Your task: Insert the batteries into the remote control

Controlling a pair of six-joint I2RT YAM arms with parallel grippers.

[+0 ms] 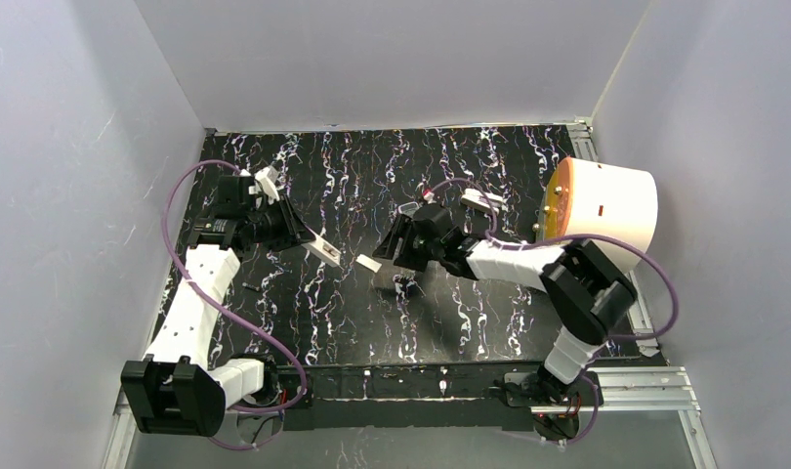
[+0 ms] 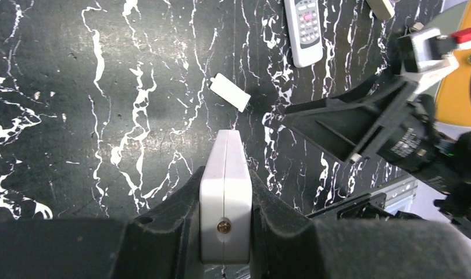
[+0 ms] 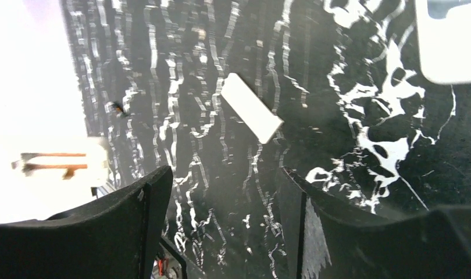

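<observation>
Over the table (image 2: 76, 116), left pincer (image 2: 224, 177) grips one remote (image 2: 224, 151); right pincer (image 3: 221, 177) stands wide near one white cover (image 3: 250, 107).

Two remotes (image 2: 224, 186) (image 2: 303, 29), one pale drum (image 1: 616, 210), one clearly seen white panel (image 2: 230, 92).

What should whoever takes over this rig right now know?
Left end effector: shut on a white remote, held edge-on.
Right end effector: open, empty, near a small white piece on the table, likely the cover.
A second remote lies buttons-up beyond.
Batteries: seen in the held remote's open compartment.
Done: cover apparently off.
Left: refit cover.
</observation>
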